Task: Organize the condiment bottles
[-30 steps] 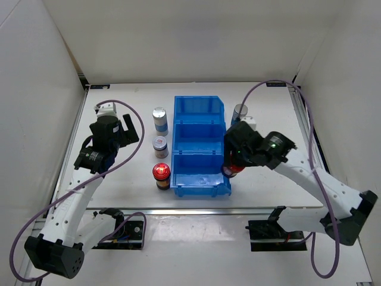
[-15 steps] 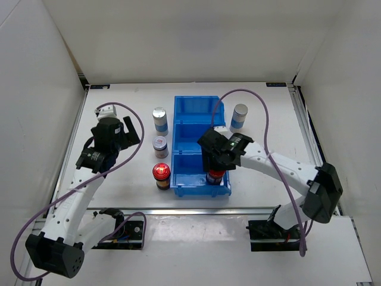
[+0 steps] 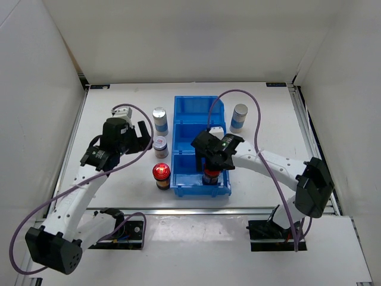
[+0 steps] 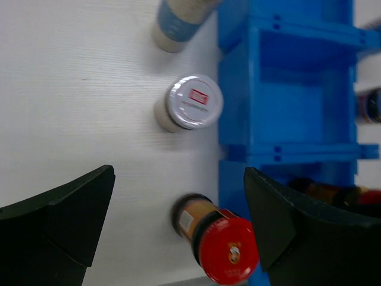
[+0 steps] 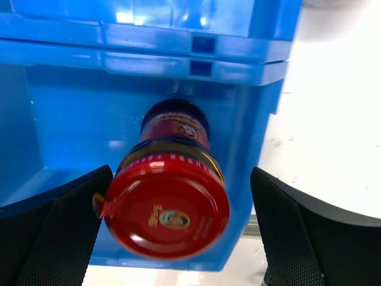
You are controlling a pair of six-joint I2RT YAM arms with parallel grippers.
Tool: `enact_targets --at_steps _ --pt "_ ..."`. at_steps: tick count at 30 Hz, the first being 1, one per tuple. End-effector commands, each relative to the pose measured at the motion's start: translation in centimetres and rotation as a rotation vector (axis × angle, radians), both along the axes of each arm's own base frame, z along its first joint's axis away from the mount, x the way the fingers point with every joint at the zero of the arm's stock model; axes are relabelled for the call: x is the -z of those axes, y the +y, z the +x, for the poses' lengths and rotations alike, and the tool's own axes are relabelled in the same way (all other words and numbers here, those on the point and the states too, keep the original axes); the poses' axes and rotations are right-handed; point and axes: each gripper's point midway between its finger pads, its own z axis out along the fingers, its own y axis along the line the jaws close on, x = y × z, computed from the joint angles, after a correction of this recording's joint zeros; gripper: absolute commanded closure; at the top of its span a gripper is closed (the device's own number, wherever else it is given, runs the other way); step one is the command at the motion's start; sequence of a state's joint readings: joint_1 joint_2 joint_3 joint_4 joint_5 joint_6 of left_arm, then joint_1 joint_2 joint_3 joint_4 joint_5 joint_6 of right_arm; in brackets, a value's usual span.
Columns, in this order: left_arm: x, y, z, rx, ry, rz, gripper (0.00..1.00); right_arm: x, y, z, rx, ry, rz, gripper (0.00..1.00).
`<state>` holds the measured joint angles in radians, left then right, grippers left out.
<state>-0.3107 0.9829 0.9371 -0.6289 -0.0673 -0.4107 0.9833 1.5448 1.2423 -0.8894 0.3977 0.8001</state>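
A dark jar with a red lid [image 3: 211,177] [image 5: 166,205] stands in the near compartment of the blue bin [image 3: 200,99] [image 5: 59,125]. My right gripper [image 3: 212,162] [image 5: 181,173] hangs over it, open, a finger on each side of the lid. Left of the bin stand three condiment bottles in a row: a blue-and-white cylinder [image 3: 159,119] [image 4: 177,21], a silver-lidded jar [image 3: 161,146] [image 4: 189,102] and a second red-lidded jar [image 3: 161,174] [image 4: 225,249]. My left gripper [image 3: 133,138] [image 4: 178,174] is open, just left of this row, holding nothing.
Another blue-and-white cylinder [image 3: 239,117] stands on the table right of the bin's far compartment. The bin's divider [image 4: 297,152] separates its near and middle compartments. White walls close in the table at the left, back and right.
My right arm carried the red-lidded jar from beside the bin's right wall into the near compartment, and its jaws have opened. My left gripper has shifted right, toward the row of bottles.
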Motion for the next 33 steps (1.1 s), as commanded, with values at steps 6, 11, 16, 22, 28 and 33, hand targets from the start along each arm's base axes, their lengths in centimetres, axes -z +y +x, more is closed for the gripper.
enact_targets --at_steps 6,11,16,22,28,33 --pt "-1.8 -5.7 -5.2 0.288 0.033 -0.117 0.00 -6.6 -0.3 0.2 0.009 -0.214 0.085 0.00" --pt "2.6 -7.3 -7.4 0.291 0.183 -0.091 0.00 -6.1 -1.5 -0.6 0.014 -0.209 0.099 0.00" --pt "5.6 -7.5 -8.2 0.253 0.260 -0.046 0.00 -6.0 -2.5 -1.2 0.031 -0.211 0.118 0.00" --pt "7.9 -6.5 -8.3 0.174 0.326 0.011 0.00 -5.3 -3.1 -1.6 0.031 -0.206 0.110 0.00" --pt "8.4 -6.1 -7.9 0.150 0.329 0.040 0.13 -4.9 -3.4 -1.8 0.039 -0.200 0.106 0.00" --pt "8.4 -6.0 -7.8 0.143 0.325 0.046 0.33 -5.1 -3.7 -1.8 0.043 -0.212 0.110 0.00"
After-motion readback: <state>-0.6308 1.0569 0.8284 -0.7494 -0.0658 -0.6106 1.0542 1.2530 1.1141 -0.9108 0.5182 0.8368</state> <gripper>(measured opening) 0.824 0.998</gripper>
